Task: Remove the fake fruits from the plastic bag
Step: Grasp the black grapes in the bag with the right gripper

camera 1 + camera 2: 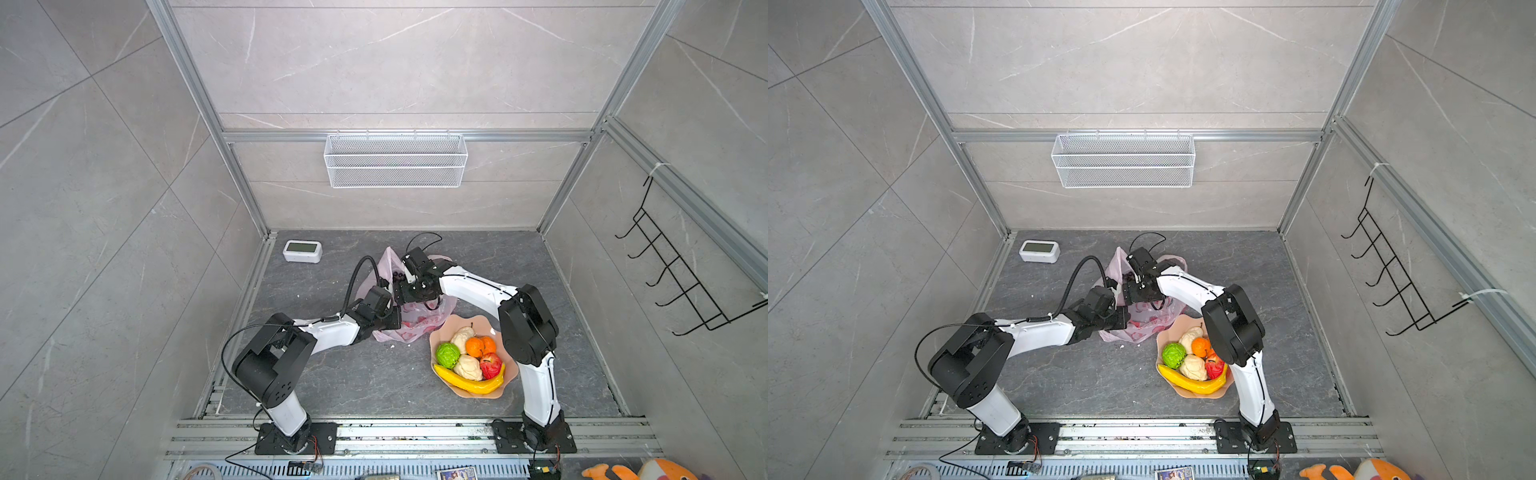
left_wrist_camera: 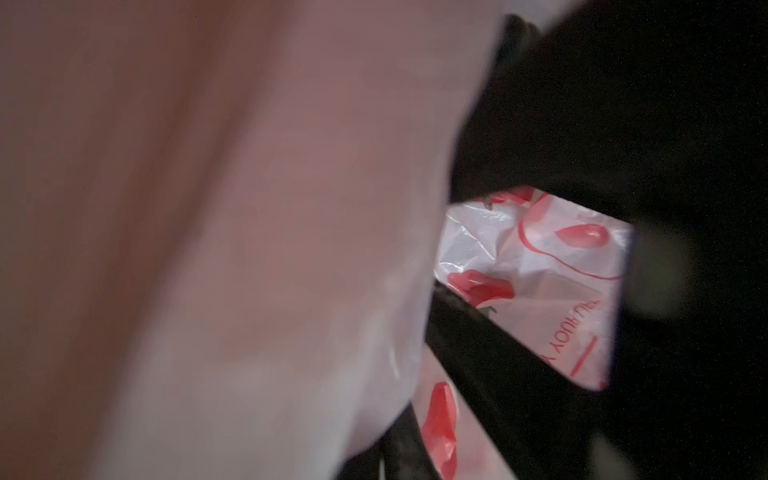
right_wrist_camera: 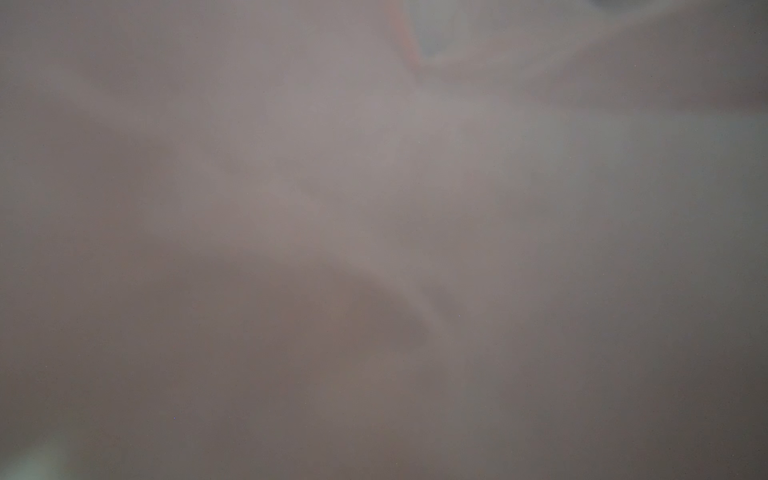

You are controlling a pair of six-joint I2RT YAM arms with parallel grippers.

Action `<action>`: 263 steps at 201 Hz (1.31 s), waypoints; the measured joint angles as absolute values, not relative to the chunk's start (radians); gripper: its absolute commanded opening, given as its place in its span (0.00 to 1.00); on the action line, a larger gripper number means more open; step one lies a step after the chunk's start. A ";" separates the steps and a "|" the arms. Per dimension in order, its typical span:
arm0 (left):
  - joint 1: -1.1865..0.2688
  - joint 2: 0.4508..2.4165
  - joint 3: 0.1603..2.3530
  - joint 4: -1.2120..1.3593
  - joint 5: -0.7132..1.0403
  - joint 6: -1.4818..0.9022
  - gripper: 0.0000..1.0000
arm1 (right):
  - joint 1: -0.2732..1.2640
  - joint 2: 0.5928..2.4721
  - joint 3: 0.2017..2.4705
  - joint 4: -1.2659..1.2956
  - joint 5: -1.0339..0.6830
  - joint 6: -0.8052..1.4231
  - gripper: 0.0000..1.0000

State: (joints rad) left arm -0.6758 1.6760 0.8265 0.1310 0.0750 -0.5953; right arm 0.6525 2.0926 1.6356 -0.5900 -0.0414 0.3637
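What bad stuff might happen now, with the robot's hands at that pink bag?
The right gripper reaches into the thin pale pink plastic bag, whose film blurs its wrist view: it might pinch film, not fruit.
The bag lies right beside the scalloped peach dish of glossy fake fruits: a tug could nudge the dish and spill them.
The shut left gripper sits at the bag's edge; if it slips, the bag may lift too.

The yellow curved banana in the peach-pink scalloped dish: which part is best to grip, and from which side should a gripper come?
Probably the middle of the yellow curved banana, from straight above, jaws across its narrow width. It lies flat along the near rim of the peach-pink scalloped dish; a cream knobbly lump and a red apple crowd its far side.
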 measured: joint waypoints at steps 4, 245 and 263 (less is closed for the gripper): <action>-0.675 1.676 0.826 0.127 0.072 -0.593 0.05 | 0.654 2.093 1.636 -0.592 -0.038 0.366 0.82; -0.673 1.676 0.826 0.097 0.028 -0.583 0.05 | 0.639 2.068 1.577 -0.638 0.146 0.340 0.01; -0.673 1.676 0.826 0.097 0.028 -0.583 0.05 | 0.640 2.066 1.579 -0.640 0.157 0.336 0.00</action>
